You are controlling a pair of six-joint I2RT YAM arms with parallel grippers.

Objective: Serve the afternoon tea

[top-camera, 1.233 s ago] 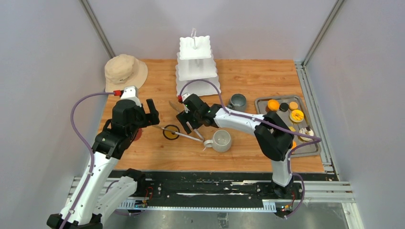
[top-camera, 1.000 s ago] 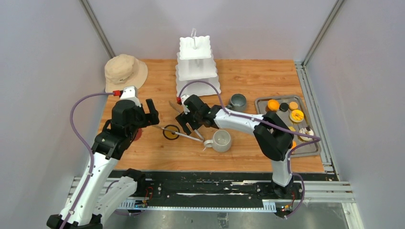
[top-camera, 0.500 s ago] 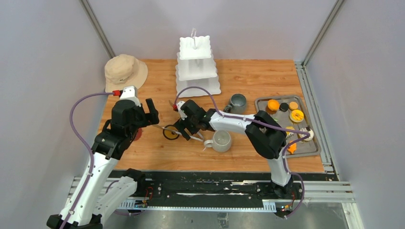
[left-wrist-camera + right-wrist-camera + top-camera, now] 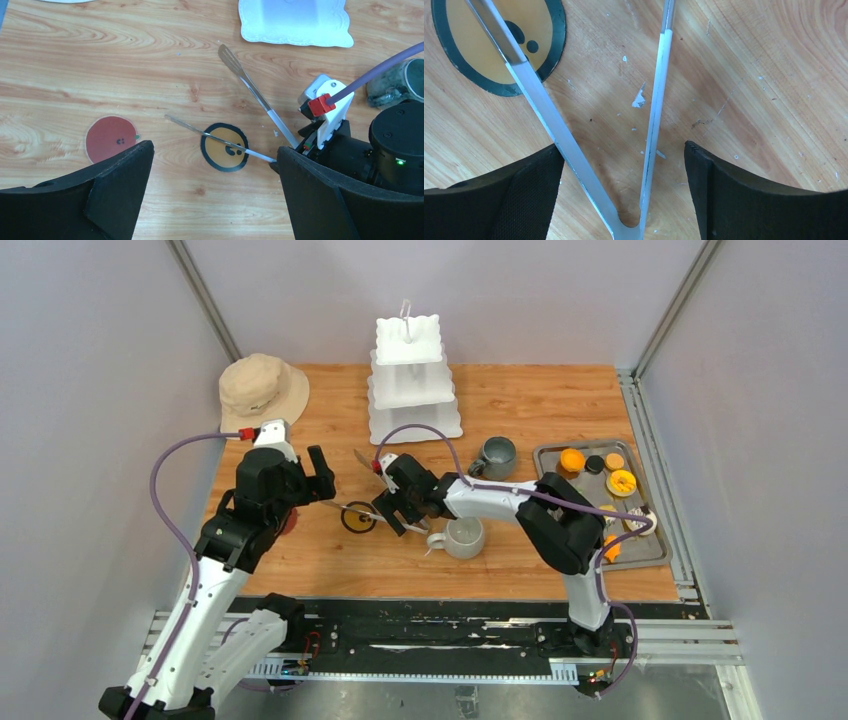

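Observation:
The white three-tier stand (image 4: 410, 380) stands at the back middle; its base (image 4: 295, 22) shows in the left wrist view. One grey mug (image 4: 497, 453) sits right of it, another (image 4: 465, 535) nearer. Small toy pastries (image 4: 620, 483) lie on the steel tray (image 4: 548, 452) at the right. Metal tongs (image 4: 365, 512) (image 4: 252, 90) (image 4: 654, 125) lie flat on the table, splayed. My right gripper (image 4: 397, 508) (image 4: 622, 147) is open, low over the tongs' joined end, both tong arms between its fingers. My left gripper (image 4: 315, 475) (image 4: 215, 150) hangs open and empty to the left.
A beige hat (image 4: 262, 387) lies at the back left. An orange disc with a black rim (image 4: 358, 517) (image 4: 224, 147) lies under one tong arm, and a red disc (image 4: 111, 138) is flat on the wood further left. The right arm stretches across the near mug.
My right gripper has slid a little toward the near side and turned, settling lower over the tongs' joined end. The left arm has not moved.

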